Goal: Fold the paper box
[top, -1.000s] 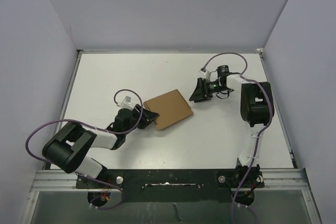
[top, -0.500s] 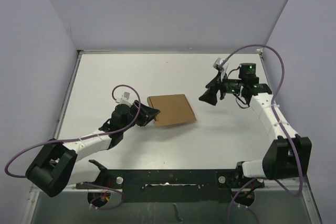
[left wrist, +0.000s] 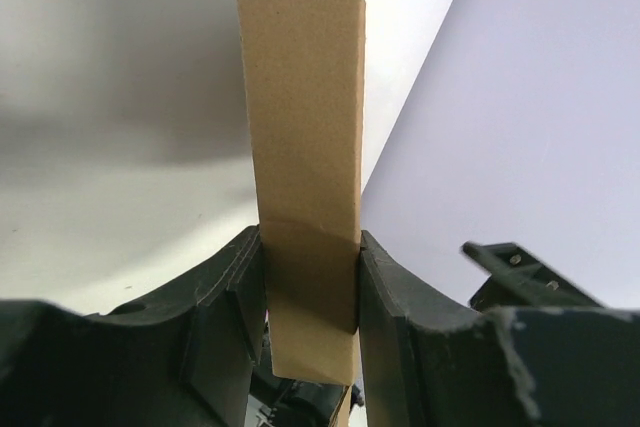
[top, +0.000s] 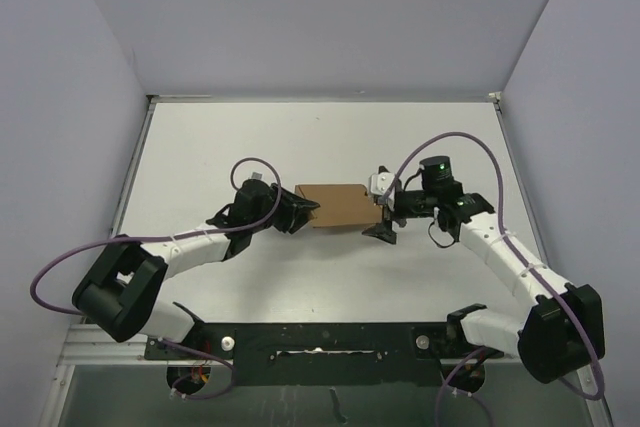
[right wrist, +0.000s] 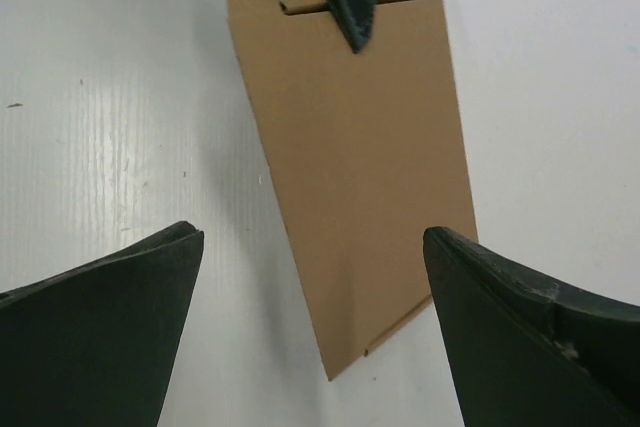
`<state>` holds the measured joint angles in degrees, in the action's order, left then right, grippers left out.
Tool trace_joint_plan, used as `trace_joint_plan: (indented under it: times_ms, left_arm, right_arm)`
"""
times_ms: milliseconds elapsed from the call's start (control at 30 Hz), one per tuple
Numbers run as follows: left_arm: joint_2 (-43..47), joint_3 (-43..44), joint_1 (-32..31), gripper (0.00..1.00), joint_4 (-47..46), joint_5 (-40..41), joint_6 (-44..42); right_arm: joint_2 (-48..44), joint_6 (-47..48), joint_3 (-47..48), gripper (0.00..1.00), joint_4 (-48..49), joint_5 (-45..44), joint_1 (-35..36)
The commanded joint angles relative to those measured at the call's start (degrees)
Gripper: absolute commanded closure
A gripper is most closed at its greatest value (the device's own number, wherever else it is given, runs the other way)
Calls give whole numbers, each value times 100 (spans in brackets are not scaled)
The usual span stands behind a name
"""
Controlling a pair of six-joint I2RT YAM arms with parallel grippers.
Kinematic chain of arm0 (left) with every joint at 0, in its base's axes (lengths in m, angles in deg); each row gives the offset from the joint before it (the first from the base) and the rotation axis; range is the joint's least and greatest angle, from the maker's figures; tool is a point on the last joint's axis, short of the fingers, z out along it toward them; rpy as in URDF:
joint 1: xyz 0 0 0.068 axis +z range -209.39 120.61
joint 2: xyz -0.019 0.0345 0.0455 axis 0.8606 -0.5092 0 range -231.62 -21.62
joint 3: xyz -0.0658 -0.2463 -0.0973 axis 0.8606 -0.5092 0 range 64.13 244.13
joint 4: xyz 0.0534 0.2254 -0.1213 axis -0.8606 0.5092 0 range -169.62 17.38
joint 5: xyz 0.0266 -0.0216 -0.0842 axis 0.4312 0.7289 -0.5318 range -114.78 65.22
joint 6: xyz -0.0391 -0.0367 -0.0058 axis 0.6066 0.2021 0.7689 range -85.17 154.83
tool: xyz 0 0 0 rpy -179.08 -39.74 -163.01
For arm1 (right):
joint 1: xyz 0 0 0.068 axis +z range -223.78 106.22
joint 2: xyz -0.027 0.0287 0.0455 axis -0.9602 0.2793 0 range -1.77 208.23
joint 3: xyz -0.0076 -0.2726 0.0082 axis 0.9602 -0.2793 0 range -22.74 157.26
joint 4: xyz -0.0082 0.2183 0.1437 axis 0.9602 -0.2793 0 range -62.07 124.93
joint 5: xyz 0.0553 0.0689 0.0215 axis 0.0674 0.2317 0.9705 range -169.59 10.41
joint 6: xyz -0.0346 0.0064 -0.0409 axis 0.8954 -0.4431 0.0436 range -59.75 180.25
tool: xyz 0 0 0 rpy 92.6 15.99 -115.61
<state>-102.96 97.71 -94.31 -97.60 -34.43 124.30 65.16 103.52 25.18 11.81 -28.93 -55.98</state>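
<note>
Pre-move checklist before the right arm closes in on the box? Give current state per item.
1. Left gripper clamped on the flat brown cardboard paper box: ok.
2. Right gripper opened wide: ok.
3. Box's near end between the right fingers: ok, though one edge runs close to a finger.
4. Right fingers clear of the cardboard: cannot tell.
5. Box resting flat on the white table: no, held up above it.
6. End flap at the left grip tucked: cannot tell, a finger covers it.
</note>
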Motion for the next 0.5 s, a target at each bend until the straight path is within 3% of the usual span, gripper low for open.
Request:
trace_joint_plan:
  times_ms: [0,267,467]
  left_arm:
    - [-101,527,-76,71,258,128,377]
    - [66,442,-128,71,541,435,872]
    - [192,360,-147,71,581,545,1080]
  right_arm:
    - [24,540,-99,2,294,-931,554]
    - [358,782,-592,0,1581,-2949,1560]
    - [707,861,-742,13,2242,-3893,2026]
